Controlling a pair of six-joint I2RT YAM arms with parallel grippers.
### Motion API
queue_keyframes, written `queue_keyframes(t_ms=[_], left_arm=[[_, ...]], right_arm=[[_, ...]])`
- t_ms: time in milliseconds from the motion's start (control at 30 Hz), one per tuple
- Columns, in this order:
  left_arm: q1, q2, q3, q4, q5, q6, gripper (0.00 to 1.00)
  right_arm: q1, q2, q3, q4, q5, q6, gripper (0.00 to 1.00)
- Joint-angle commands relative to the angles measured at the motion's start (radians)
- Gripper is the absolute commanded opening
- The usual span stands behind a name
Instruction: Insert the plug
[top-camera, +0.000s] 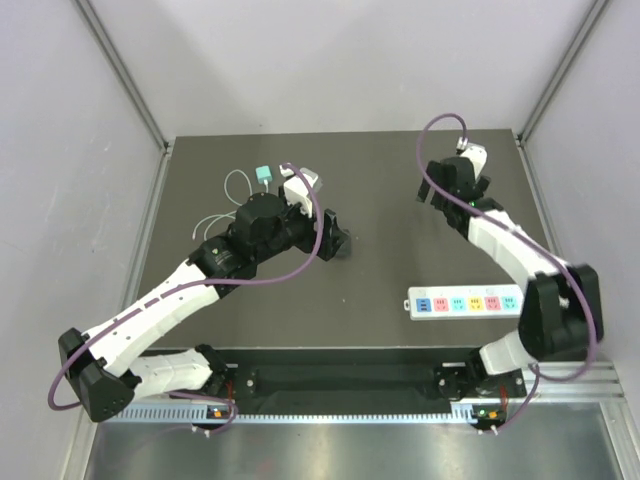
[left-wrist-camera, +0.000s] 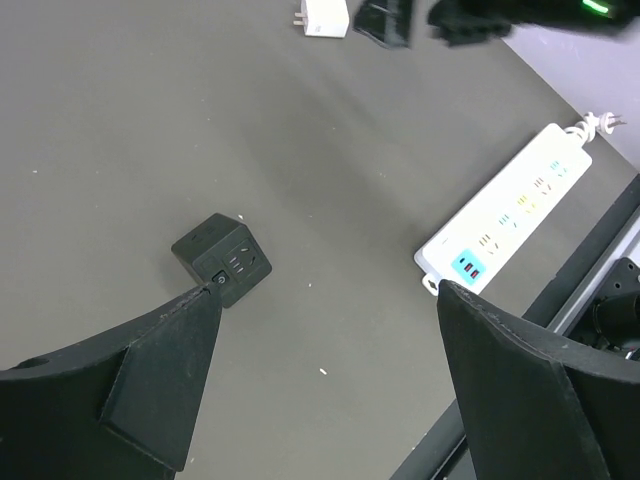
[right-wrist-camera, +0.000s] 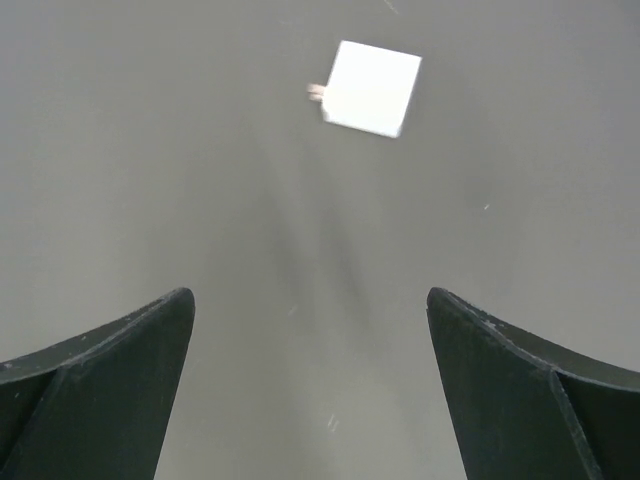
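Right hand (right-wrist-camera: 308, 295): fingers spread wide, nothing between them, hanging over the bare dark table (right-wrist-camera: 150, 150). White plug (right-wrist-camera: 370, 88) lies on the table at 12 o'clock from my gap, a touch toward 1, apart from both fingertips. Its prongs point to 9 o'clock in the right wrist view.

Left hand (left-wrist-camera: 325, 288): wide apart too, empty. Black cube socket (left-wrist-camera: 222, 258) sits on the table at 10 o'clock from the gap. Its near corner is right at the fingertip (left-wrist-camera: 170, 350) on that side; cannot tell if they touch. White power strip (left-wrist-camera: 510, 215) lies at 2 o'clock, slanting away, blue outlet block at its near end, pastel outlets beyond. The plug shows at 12 o'clock on the top edge of this view, my right hand's dark fingers just beside it toward 1.

From above: power strip at 4 o'clock on the table, near the front edge, its long side along that edge. Teal adapter (top-camera: 263, 175) with thin white cable (top-camera: 232, 185) at 11 o'clock, beyond my left wrist. Plug well apart from the strip; I cannot pick it out from above.
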Motion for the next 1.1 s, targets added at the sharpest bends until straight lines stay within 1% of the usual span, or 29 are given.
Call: queue_keyframes(t_ms=[0,33,67,100,200,267,300,367,500,600,700,800,900,933,967,1067], left_arm=[[-0.003,0.0,-0.001,0.037,0.008,-0.012,0.93],[-0.003,0.003,-0.002,0.037,0.014,-0.016,0.93],[-0.003,0.005,-0.002,0.035,0.017,-0.019,0.93],[-0.003,0.005,-0.001,0.038,0.025,-0.021,0.93],[-0.003,0.014,-0.001,0.043,0.042,-0.027,0.93],[-0.003,0.02,0.004,0.037,0.04,-0.027,0.93],[-0.003,0.021,0.006,0.035,0.04,-0.024,0.93],[-0.003,0.02,0.004,0.035,0.036,-0.018,0.93],[-0.001,0.021,0.01,0.026,0.01,-0.006,0.93],[0.001,0.02,0.009,0.026,0.0,0.002,0.93],[0.001,0.025,0.009,0.024,-0.003,0.002,0.94],[0.005,0.034,0.012,0.024,0.005,0.0,0.94],[0.014,0.04,0.013,0.024,0.017,-0.004,0.94],[0.016,0.041,0.012,0.026,0.019,-0.006,0.94],[0.019,0.043,0.012,0.026,0.022,-0.006,0.94],[0.022,0.048,0.012,0.028,0.02,-0.006,0.94]], right_arm=[[-0.085,0.175,0.152,0.005,-0.065,-0.017,0.98],[-0.103,0.254,0.216,-0.015,-0.064,0.014,0.98],[-0.108,0.254,0.243,-0.029,-0.061,0.025,0.98],[-0.114,0.32,0.266,-0.038,-0.056,0.032,0.97],[-0.132,0.42,0.324,-0.027,-0.05,0.067,0.96],[-0.166,0.48,0.356,-0.027,-0.082,0.12,0.92],[-0.18,0.497,0.362,-0.023,-0.118,0.139,0.88],[-0.215,0.533,0.372,-0.003,-0.139,0.196,0.85],[-0.254,0.572,0.376,0.052,-0.171,0.252,0.81],[-0.266,0.607,0.393,0.072,-0.179,0.258,0.81],[-0.287,0.656,0.421,0.094,-0.241,0.253,0.8],[-0.289,0.689,0.444,0.108,-0.263,0.249,0.8],[-0.29,0.701,0.459,0.129,-0.297,0.236,0.8],[-0.319,0.701,0.465,0.132,-0.298,0.233,0.8],[-0.321,0.701,0.47,0.132,-0.297,0.229,0.8],[-0.321,0.715,0.5,0.106,-0.271,0.226,0.83]])
